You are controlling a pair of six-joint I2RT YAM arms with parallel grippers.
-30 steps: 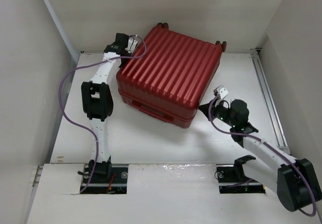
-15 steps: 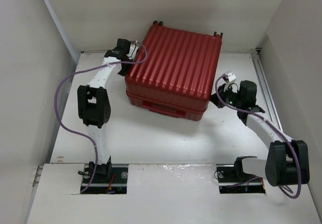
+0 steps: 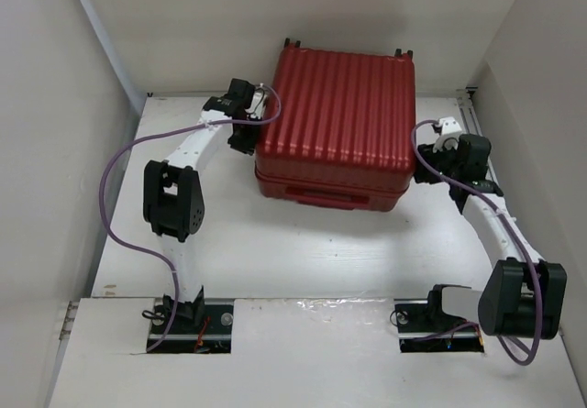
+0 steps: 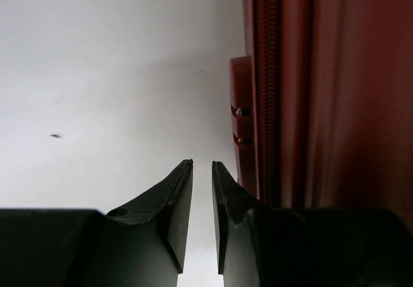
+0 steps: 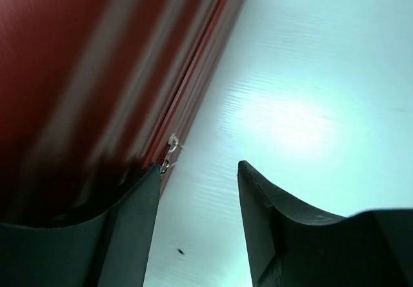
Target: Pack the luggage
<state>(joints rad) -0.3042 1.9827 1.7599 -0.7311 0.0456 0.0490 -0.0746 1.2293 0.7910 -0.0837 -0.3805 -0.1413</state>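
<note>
The luggage [image 3: 335, 115] is a dark-red ribbed suitcase lying flat and closed at the back of the white table [image 3: 303, 252], its wheels toward the back wall. My left gripper [image 3: 249, 138] is against its left side. In the left wrist view the jaws [image 4: 202, 163] stand a narrow gap apart with only table between them, beside the suitcase's zip [image 4: 268, 74]. My right gripper [image 3: 425, 166] sits at the suitcase's right side. It is open [image 5: 199, 164] and empty, its left finger next to a metal zipper pull [image 5: 171, 146] on the red shell [image 5: 77, 61].
White walls close in the table on the left, back and right. A metal rail [image 3: 486, 160] runs along the right edge close to the right arm. Purple cables [image 3: 115, 179] loop off both arms. The arm bases [image 3: 188, 312] sit at the near edge.
The suitcase has turned anticlockwise and shifted right until square to the back wall. The left gripper followed its left side. The right arm swung up to the right side and its jaws opened.
</note>
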